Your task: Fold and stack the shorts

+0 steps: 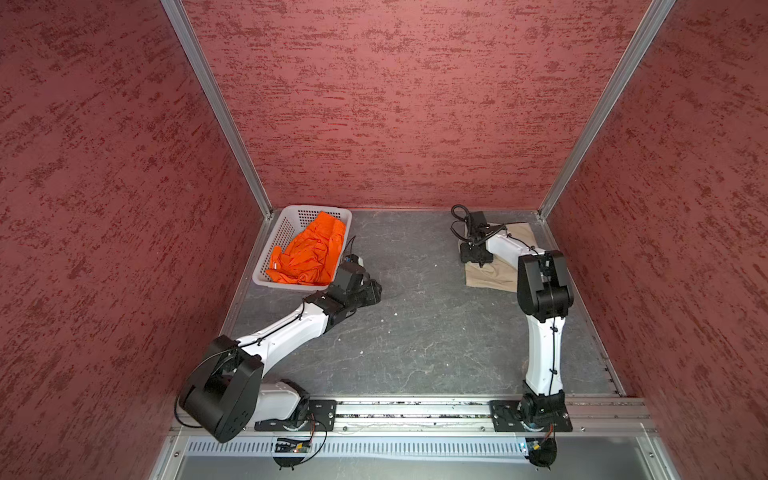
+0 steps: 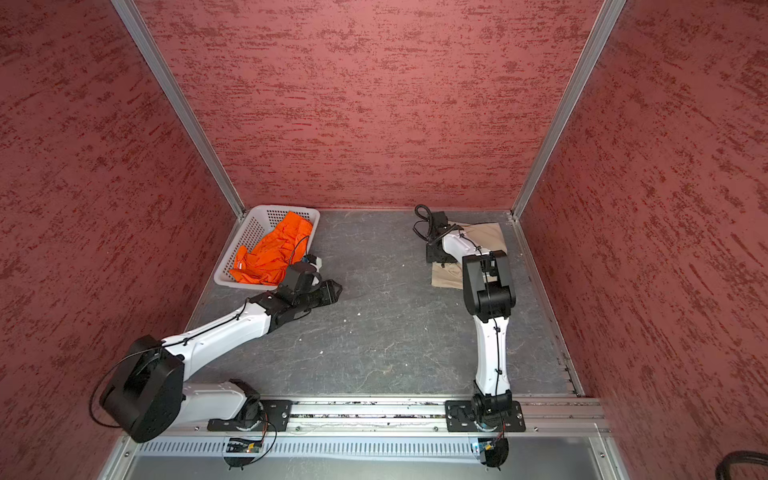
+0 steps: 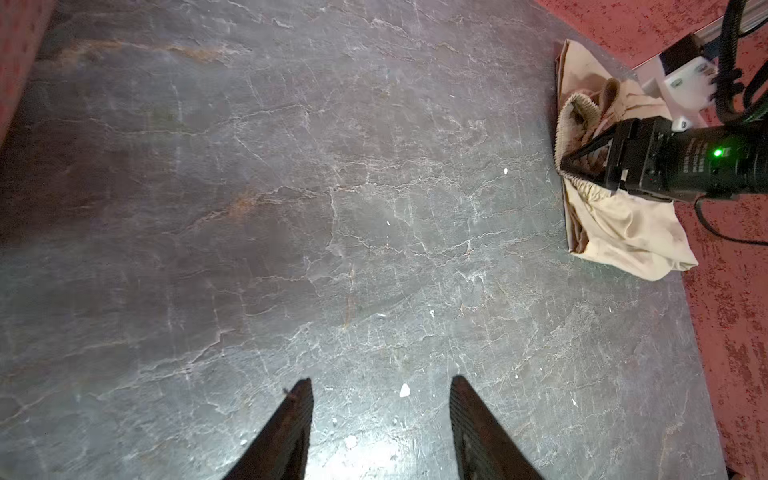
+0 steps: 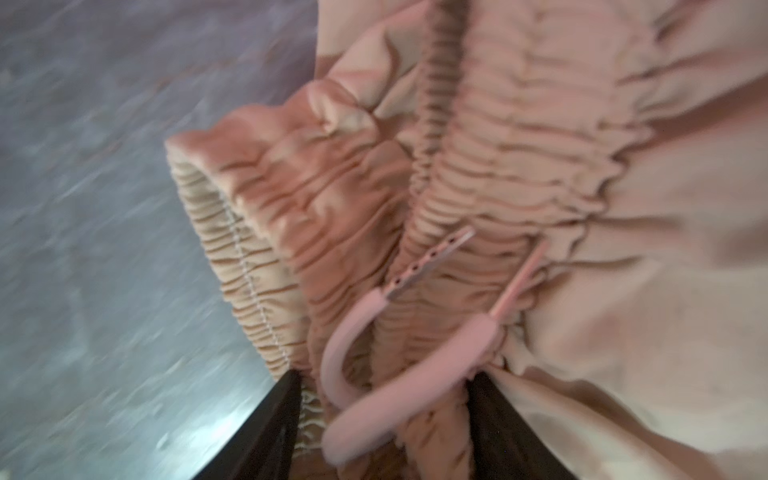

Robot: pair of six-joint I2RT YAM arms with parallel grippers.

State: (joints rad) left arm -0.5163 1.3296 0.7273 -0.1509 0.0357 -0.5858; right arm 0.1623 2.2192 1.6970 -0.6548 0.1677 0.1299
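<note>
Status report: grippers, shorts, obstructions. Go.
Left gripper open, empty, over table. Right gripper open, astride waistband of beige shorts. Orange shorts crumpled in basket, unfolded. Nothing in the way.

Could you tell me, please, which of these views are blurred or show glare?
Right wrist view: motion-blurred, the table smeared, the beige shorts soft and pink-tinted. Left wrist view: sharp, with a bright glare patch on the table by the left gripper. Both top views: sharp and evenly lit.
</note>
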